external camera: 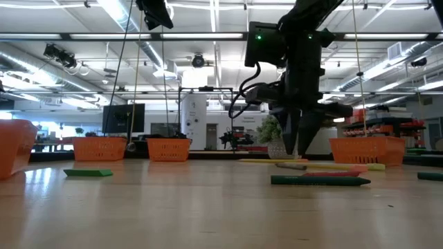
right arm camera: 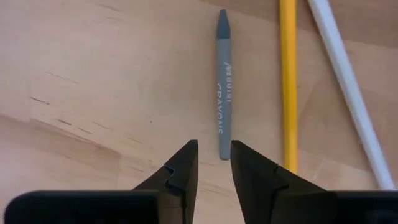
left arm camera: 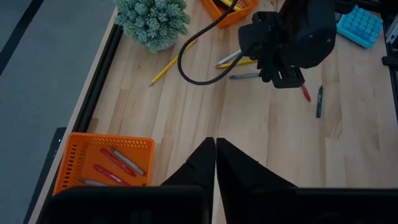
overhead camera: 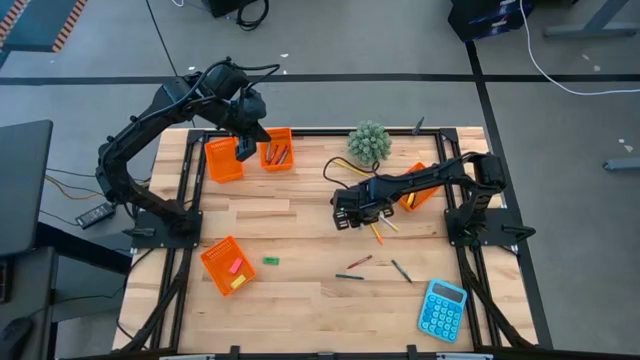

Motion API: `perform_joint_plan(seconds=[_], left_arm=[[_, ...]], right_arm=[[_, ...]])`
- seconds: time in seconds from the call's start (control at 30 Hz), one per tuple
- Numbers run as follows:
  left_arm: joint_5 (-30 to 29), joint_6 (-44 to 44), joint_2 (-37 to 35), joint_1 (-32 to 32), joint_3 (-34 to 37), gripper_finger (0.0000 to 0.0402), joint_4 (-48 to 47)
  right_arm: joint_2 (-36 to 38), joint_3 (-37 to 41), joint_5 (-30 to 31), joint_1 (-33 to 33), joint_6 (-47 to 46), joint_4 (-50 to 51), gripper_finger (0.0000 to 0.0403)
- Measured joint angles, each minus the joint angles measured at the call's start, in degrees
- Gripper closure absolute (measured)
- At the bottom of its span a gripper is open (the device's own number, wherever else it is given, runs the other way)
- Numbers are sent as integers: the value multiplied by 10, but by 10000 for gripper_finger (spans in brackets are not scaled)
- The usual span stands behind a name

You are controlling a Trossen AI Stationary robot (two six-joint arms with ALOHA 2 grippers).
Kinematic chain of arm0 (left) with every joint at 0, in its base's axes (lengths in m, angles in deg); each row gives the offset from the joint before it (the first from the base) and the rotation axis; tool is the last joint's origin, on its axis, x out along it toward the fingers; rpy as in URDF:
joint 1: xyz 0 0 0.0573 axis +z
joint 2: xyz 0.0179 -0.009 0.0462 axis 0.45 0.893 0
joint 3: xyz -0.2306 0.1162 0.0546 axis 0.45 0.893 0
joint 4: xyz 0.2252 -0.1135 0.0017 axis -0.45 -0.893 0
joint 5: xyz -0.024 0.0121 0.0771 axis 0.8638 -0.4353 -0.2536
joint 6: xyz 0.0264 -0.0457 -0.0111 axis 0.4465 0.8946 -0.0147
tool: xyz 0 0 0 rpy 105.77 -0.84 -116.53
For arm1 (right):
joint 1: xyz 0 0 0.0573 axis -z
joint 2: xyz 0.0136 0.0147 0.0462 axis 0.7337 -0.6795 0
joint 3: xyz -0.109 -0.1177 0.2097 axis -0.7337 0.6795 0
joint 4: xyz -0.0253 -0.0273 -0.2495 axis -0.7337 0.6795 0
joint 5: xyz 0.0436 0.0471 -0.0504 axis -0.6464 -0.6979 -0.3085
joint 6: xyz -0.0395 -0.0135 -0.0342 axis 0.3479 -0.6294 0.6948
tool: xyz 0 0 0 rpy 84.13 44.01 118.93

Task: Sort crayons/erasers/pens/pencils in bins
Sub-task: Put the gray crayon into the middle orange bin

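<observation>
One grey crayon (right arm camera: 223, 84) lettered "CRAYONS" before right pincer (right arm camera: 213, 163), narrowly parted; left pincer (left arm camera: 215, 160) closed, empty.

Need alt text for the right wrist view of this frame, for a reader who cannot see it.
The right gripper hangs close over the wooden table, its two dark fingers slightly apart and empty, just short of the near end of a grey crayon. Beside the crayon lie a yellow pencil and a whitish pencil, all three flat on the wood.

Left arm raised at the table's far side, left gripper (left arm camera: 215, 163) closed and empty. Right arm reaches low toward table centre, right gripper (right arm camera: 211, 163) pointing down, fingers slightly apart, holding nothing.
</observation>
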Motion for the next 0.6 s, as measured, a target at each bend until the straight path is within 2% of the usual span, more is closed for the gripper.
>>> perform_joint_plan(seconds=[0.13,0.33,0.47,0.6], left_arm=[[0,0,0,0,0,392,0],[0,-9,0,0,0,384,0],[-1,-21,0,0,0,377,1],[-4,-26,0,0,0,386,1]], right_arm=[[0,-23,-12,-5,-9,-8,303],[1,-85,27,-13,0,-2,303],[1,-102,10,-3,4,5,303],[0,-155,12,2,4,-22,303]])
